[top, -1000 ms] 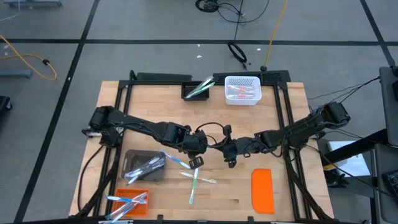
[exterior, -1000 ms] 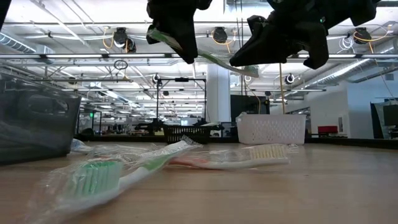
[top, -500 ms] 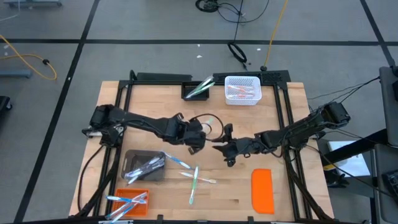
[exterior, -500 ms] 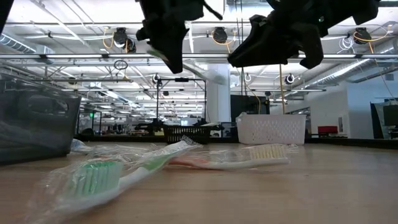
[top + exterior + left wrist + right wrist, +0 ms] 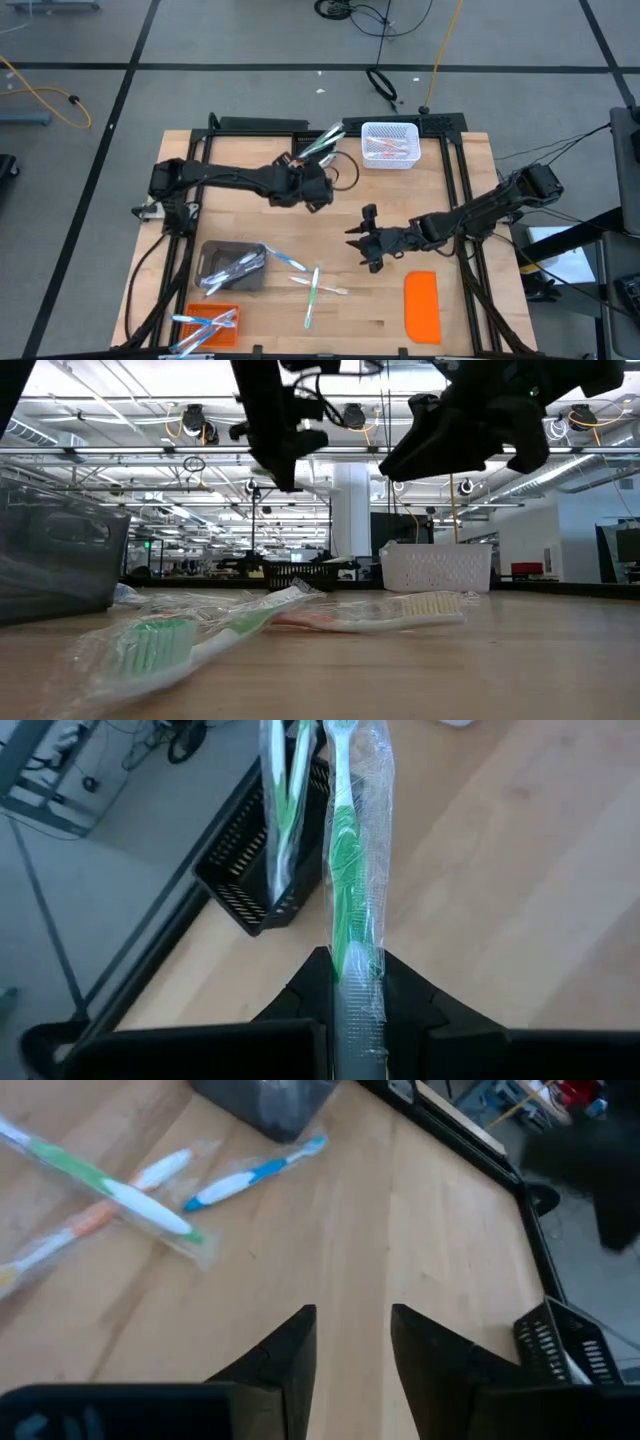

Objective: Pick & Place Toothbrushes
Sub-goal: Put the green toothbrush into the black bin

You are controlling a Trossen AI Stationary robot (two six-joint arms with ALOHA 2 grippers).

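Observation:
My left gripper (image 5: 357,965) is shut on a green-and-white toothbrush (image 5: 345,850) in a clear wrapper. It is above the table's far middle (image 5: 316,186), next to a black basket (image 5: 262,880) that has green toothbrushes standing in it. My right gripper (image 5: 352,1330) hangs open over the table's middle (image 5: 364,238) with nothing between its fingers. Loose wrapped toothbrushes (image 5: 315,285) lie flat on the wood near the front. They show in the right wrist view as a green one, an orange one and a blue one (image 5: 250,1175). My left gripper pinches the wrapped toothbrush near one end (image 5: 356,988) between its two fingers. The toothbrush runs on forward in line with the fingers, which slant down toward the table's far side. It is lifted clear of the table, and its free end reaches over the black basket.
A white basket (image 5: 388,145) with reddish toothbrushes stands at the far edge, right of the black one. A grey bin (image 5: 230,265) and an orange tray (image 5: 208,325) at the front left hold more toothbrushes. A flat orange lid (image 5: 422,305) lies at the front right.
A second ago both grippers met over the table's middle with the green toothbrush between them. My right gripper has opened and let it go, staying in place. My left gripper has swung toward the table's far edge with the toothbrush, turning it toward the black basket.

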